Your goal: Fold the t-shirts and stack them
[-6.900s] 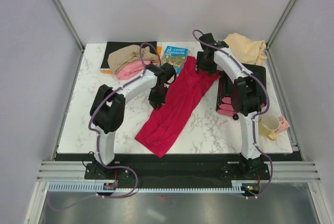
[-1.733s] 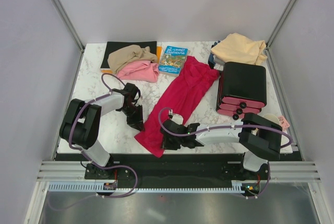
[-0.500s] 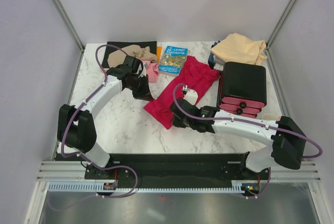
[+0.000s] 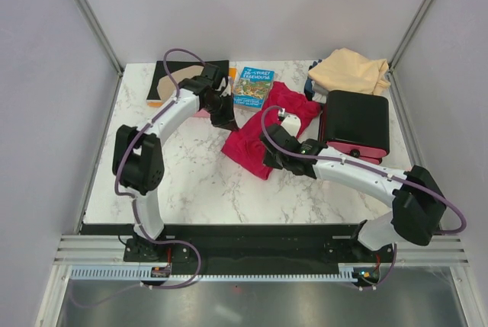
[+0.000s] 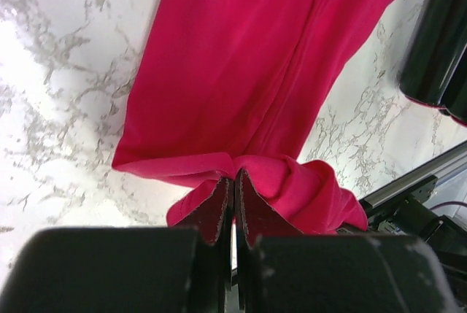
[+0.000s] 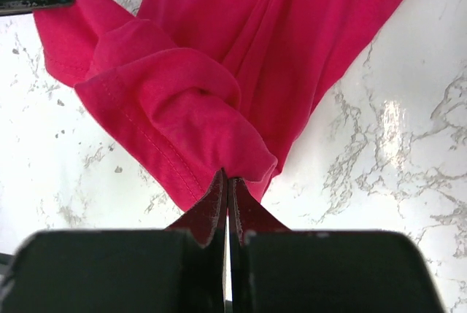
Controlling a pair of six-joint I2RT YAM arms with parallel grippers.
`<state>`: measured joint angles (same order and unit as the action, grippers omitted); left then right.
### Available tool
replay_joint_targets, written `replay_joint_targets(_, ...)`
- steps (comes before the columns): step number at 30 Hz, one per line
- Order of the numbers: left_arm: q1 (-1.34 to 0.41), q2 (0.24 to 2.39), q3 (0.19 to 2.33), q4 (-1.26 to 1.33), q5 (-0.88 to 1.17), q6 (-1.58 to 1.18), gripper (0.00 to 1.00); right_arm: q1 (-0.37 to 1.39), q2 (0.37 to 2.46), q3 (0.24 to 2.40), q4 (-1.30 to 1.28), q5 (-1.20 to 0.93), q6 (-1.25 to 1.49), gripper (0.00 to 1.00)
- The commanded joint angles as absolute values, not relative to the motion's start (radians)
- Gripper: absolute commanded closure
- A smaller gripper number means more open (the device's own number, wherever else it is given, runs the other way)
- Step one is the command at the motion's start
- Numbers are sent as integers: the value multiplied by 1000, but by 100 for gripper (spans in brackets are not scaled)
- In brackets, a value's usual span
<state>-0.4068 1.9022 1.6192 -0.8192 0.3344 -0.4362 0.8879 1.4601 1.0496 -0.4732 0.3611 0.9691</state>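
right gripper (image 6: pixel 227 178) pressed together, pinching bunched hem of crimson t-shirt (image 4: pixel 248 148) at mid-table. left gripper (image 5: pixel 233 176) likewise clamped on shirt's other hem corner, farther left. shirt's lower part doubled over itself on marble table (image 4: pixel 183 182). behind: blue book (image 4: pixel 254 85), tan-brown t-shirt (image 4: pixel 174 83) on black mat (image 4: pixel 217 68), peach-cream t-shirt (image 4: pixel 351 70) at far right corner.
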Motion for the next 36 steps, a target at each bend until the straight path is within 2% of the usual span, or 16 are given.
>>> replay_joint_targets(1,-431,1968,1729,-825,337,-425,98,871,1483,1107,-483,396,910,100)
replay_joint_targets(12,-459,2112,1879,-825,337,-402,98,812,1569,1137,-463,406,831,100)
replay_joint_targets(28,-485,2253,1977,-824,348,-359,98,769,1690,1172,-411,405,773,100)
replay_joint_targets(32,-485,2279,2023,-824,353,-374,97,752,1697,1166,-413,416,801,88)
replay_joint_targets(36,-485,2304,2068,-824,368,-405,94,730,1683,1140,-403,426,856,88)
